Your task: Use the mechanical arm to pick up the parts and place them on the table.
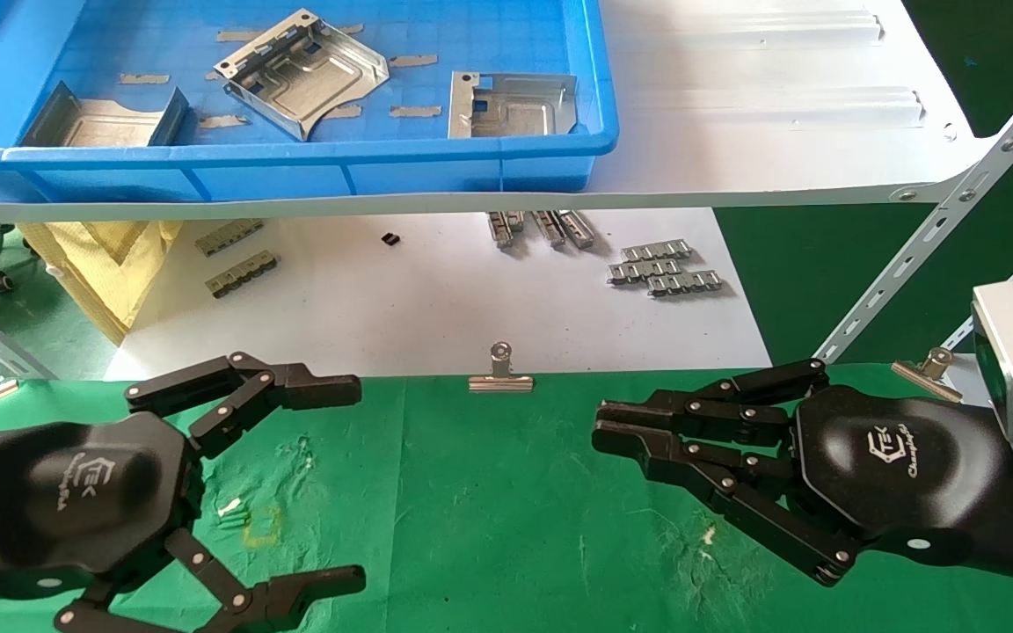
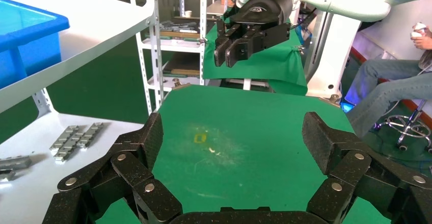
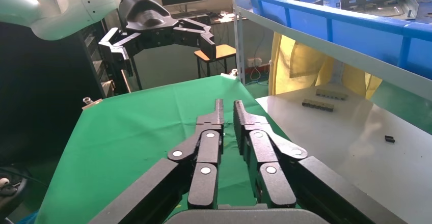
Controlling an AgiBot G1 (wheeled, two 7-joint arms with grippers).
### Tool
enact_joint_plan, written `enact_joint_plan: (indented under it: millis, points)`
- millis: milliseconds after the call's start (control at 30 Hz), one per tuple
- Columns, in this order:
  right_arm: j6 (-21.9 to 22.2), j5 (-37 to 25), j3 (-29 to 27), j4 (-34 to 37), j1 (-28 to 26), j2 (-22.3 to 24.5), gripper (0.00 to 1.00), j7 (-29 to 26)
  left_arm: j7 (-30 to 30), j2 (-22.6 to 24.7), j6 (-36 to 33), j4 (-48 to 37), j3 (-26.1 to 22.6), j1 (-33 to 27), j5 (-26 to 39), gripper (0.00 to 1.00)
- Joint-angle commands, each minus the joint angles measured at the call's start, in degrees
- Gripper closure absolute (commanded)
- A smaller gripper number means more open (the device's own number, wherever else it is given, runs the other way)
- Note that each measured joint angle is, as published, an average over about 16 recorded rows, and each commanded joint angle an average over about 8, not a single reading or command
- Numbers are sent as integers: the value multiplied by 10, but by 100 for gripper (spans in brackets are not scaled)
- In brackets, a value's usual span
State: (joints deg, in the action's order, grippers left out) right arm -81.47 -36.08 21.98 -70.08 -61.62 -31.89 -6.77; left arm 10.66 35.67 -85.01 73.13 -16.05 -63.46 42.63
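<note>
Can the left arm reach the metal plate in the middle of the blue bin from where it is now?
Probably yes. The left end effector is open and empty over the green table. The plate lies uncovered in the open-topped blue bin, but that sits on the higher white shelf, so the arm must rise first.

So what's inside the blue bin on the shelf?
The blue bin holds three parts plus small grey strips; its front wall hides the nearest floor.
</note>
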Motion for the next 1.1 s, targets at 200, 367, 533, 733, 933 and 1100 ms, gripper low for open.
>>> enact_joint_plan:
  millis: [200, 367, 533, 733, 933, 1100]
  points:
    - [0, 0, 0, 0, 0, 0, 100, 0, 8, 23, 20, -22, -8, -68, 33, 0]
    - [0, 0, 0, 0, 0, 0, 100, 0, 22, 72, 37, -111, -40, -195, 107, 0]
    - [0, 0, 0, 0, 0, 0, 100, 0, 11, 143, 65, -271, -80, -332, 196, 0]
    - [0, 0, 0, 0, 0, 0, 100, 0, -14, 220, 166, -461, -113, -449, 283, 0]
    - [0, 0, 0, 0, 0, 0, 100, 0, -23, 269, 259, -584, -145, -509, 350, 48]
    - [0, 0, 0, 0, 0, 0, 100, 0, -26, 282, 264, -635, -165, -535, 382, 100]
